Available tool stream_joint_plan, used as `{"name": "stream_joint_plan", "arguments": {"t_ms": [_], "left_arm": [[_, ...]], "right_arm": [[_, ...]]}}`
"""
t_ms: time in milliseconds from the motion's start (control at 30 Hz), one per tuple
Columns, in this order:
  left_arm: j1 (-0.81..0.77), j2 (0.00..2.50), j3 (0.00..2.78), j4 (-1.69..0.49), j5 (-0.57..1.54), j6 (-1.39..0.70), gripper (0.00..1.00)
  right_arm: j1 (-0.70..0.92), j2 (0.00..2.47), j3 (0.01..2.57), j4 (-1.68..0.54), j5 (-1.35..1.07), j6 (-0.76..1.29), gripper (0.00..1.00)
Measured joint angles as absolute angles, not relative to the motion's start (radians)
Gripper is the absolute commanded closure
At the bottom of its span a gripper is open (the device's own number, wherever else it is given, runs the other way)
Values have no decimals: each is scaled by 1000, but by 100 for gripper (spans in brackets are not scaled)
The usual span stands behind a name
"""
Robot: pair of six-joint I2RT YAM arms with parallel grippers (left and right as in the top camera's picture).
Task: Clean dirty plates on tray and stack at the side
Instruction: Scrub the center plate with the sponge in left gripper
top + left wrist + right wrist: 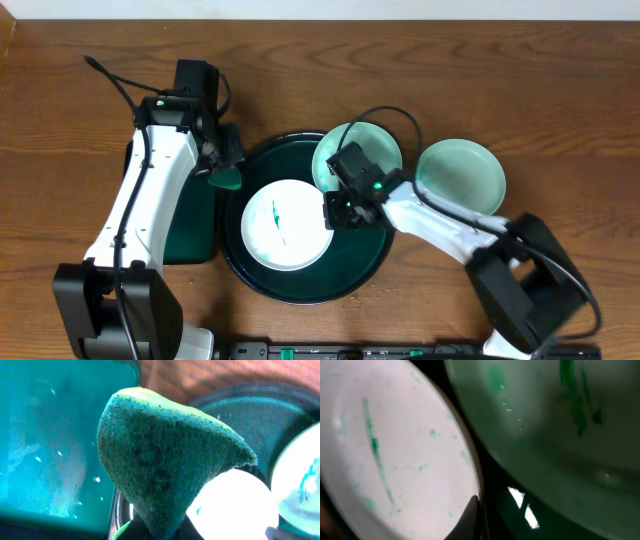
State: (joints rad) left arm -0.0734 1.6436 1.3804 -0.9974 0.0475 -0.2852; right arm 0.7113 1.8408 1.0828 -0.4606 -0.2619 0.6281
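Observation:
The large round dark green tray [372, 262] sits mid-table. A white plate [285, 225] with teal smears lies in it, seen close in the right wrist view [385, 445]. A mint plate [372, 143] rests at the tray's upper right, also in the right wrist view [560, 415]. A third mint plate [460, 177] lies on the table to the right. My left gripper [228, 165] is shut on a green sponge [165, 460] over the tray's left rim. My right gripper [340, 210] is on the white plate's right rim; one finger [470, 510] lies on the rim, the other is hidden.
A smaller rectangular dark green tray [190, 235] lies left of the round tray, under my left arm; it shows wet in the left wrist view [50, 435]. The round tray's floor [260, 415] shows behind the sponge.

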Motion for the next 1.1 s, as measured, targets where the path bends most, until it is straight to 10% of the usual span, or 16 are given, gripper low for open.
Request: {"name": "stream_joint_plan", "arguments": {"t_ms": [1100], "left_arm": [[-279,1630,862,-584,159,-483,93]], "right_arm": [[711,1954,1198,-497,-294,643,99]]}}
